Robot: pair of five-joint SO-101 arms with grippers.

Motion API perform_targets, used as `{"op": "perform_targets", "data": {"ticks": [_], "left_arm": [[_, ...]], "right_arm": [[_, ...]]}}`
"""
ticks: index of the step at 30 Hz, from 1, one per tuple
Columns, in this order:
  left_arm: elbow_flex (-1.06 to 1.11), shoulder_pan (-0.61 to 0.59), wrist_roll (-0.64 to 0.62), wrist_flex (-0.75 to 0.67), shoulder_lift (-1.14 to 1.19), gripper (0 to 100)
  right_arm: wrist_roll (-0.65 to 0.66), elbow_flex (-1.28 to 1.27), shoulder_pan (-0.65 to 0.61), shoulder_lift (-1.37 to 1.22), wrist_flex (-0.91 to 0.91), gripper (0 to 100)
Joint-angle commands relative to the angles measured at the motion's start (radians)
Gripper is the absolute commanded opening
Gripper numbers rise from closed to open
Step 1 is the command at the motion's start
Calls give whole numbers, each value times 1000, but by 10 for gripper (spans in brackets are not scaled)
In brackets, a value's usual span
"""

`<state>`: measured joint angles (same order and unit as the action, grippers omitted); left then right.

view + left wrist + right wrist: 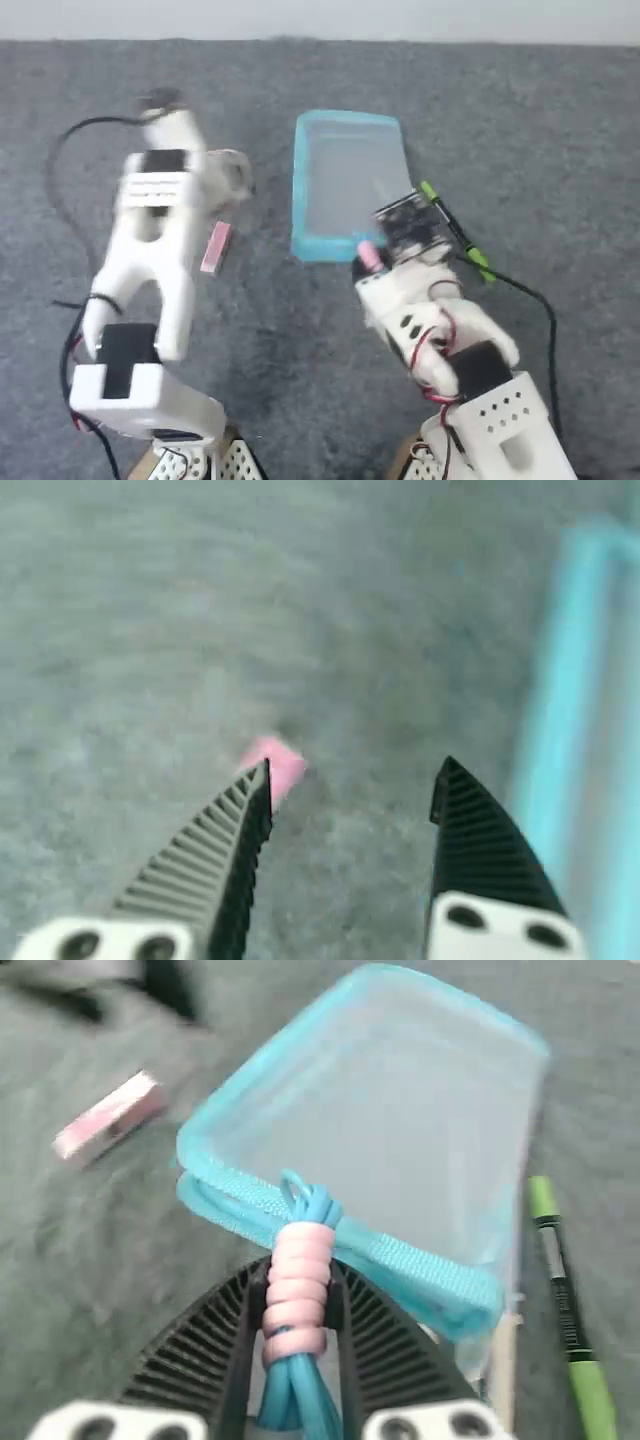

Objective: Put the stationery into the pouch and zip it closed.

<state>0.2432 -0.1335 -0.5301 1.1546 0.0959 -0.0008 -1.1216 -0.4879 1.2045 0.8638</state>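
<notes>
**Right tool clamped on the zip pull; eraser and pen outside the pouch**

In the high view, the clear pouch (350, 175) with turquoise trim lies flat on the grey counter (300, 350), a little toward 12 o'clock from the middle. A pink eraser (215, 247) lies at the pouch's 9 o'clock side, near it but not touching, just right of the left arm. A green pen (455, 232) lies slantwise just beside the pouch's 3 o'clock edge, running down toward 5 o'clock. The right tool (375, 262) sits at the pouch's 5 o'clock corner.

The right wrist view adds what the high view blurs. The right tool (297, 1265) stands narrow, its ribbed fingers (215, 1330) pinching a turquoise zip-pull cord (297, 1300) wrapped in pink. The cord leads to the webbing edge of the pouch (400, 1130). The eraser (108, 1117) and the pen (565, 1300) lie on opposite sides of the pouch, both outside it.

The left wrist view shows the left tool (355, 770) standing wide with nothing between its fingers, hanging above the counter. The eraser (275, 763) peeks from behind one fingertip (255, 790). The pouch's turquoise edge (560, 680) runs beyond the other finger.
</notes>
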Motion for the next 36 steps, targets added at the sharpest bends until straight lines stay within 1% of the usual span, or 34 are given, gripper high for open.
{"op": "perform_targets", "data": {"ticks": [1, 5, 8, 11, 15, 21, 25, 27, 30, 32, 36], "left_arm": [[36, -9, 25, 2, 2, 246], [64, 123, 66, -14, 103, 246], [13, 196, 68, -31, 160, 248], [-97, 207, 68, -32, 190, 249], [-269, 173, 63, -28, 213, 249], [-394, 175, 63, -26, 219, 249], [-447, 203, 63, -26, 215, 249], [-461, 207, 66, -12, 212, 248], [-476, 183, 75, 64, 212, 247], [-476, 166, 124, 127, 213, 247], [-475, 160, 295, 235, 210, 247]], "right_arm": [[-28, 157, 8, 15, -25, 6], [-26, 241, -101, 13, -7, 6], [-23, 253, -166, 13, 5, 6], [-23, 252, -171, 13, 7, 6], [-14, 250, -151, 13, 73, 6], [180, 222, -81, 25, 225, 7], [219, 247, 61, 25, 206, 7], [247, 338, 142, 18, 186, 7], [255, 500, 263, 13, 179, 7], [241, 595, 277, 13, 179, 7], [239, 712, 271, -2, 174, 6]]}}
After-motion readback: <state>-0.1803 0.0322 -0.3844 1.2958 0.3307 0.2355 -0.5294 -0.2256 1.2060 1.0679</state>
